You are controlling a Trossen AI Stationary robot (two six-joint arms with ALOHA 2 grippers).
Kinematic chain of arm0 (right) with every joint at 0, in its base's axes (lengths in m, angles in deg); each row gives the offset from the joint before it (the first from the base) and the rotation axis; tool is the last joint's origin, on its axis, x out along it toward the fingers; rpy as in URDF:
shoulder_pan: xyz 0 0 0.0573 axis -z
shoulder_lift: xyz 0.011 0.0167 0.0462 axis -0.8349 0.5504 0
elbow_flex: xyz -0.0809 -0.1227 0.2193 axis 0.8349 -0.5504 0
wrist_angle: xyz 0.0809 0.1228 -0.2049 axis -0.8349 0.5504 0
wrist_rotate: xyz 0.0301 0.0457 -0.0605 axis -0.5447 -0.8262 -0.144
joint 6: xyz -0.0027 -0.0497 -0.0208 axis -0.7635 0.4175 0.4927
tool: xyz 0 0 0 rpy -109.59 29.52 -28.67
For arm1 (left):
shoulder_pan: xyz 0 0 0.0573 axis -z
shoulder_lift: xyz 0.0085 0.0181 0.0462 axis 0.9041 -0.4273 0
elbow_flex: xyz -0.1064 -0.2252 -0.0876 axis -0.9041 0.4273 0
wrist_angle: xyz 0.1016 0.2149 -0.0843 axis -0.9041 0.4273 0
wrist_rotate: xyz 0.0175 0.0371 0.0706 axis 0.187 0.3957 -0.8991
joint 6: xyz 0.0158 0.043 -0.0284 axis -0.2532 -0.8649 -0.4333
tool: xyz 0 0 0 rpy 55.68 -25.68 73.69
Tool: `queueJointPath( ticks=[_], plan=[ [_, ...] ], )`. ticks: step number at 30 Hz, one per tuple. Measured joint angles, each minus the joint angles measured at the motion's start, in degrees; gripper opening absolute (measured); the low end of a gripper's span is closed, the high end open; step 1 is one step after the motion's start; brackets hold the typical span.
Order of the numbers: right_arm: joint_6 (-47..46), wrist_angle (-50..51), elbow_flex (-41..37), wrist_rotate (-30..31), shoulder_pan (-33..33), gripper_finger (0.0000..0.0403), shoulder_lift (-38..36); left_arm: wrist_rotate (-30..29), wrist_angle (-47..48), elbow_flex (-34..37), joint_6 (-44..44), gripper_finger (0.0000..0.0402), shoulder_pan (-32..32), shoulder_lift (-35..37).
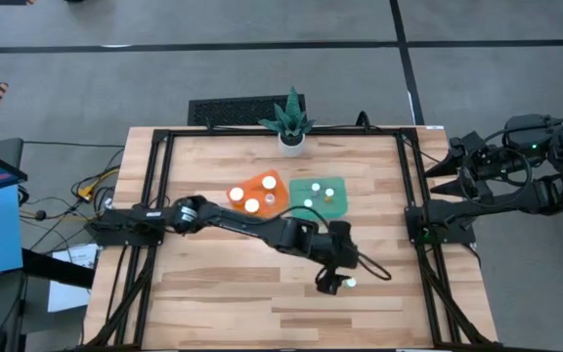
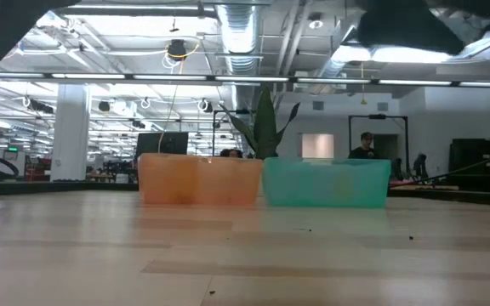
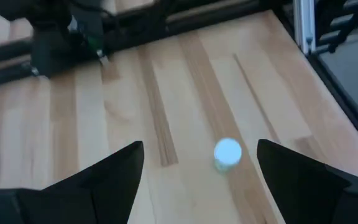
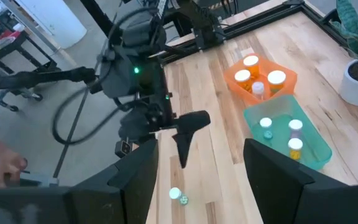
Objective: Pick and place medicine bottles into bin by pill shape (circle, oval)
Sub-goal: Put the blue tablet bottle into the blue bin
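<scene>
One small medicine bottle with a round white cap stands upright on the table near its right front part; it also shows in the right wrist view. My left gripper is open above the table. In the left wrist view the bottle shows between its two fingers and nearer one of them, untouched; in the high view the gripper is just left of the bottle. Four bottles stand in the orange bin and three in the green bin. My right gripper waits open beyond the table's right edge.
A white plant pot with a green plant stands at the table's far edge, behind the bins. A black frame runs along the table's sides. In the low view the orange bin and the green bin stand side by side.
</scene>
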Motion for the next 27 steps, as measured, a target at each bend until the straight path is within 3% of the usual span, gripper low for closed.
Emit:
queueJointPath(
  ticks=[10,22,27],
  plan=[
    [0.00,1.52,0.02,-0.11,0.00,0.0243,-0.01,3.06,-14.55,-0.09,2.69,0.0308,1.29,-8.44],
    [1.01,1.69,0.02,-0.13,0.00,0.0243,0.01,3.21,-14.64,-0.02,3.63,0.0308,3.53,-13.06],
    [1.07,1.69,0.02,-0.13,0.00,0.0243,0.01,-0.38,-13.67,-0.11,4.98,0.0294,3.85,-13.14]
  ],
)
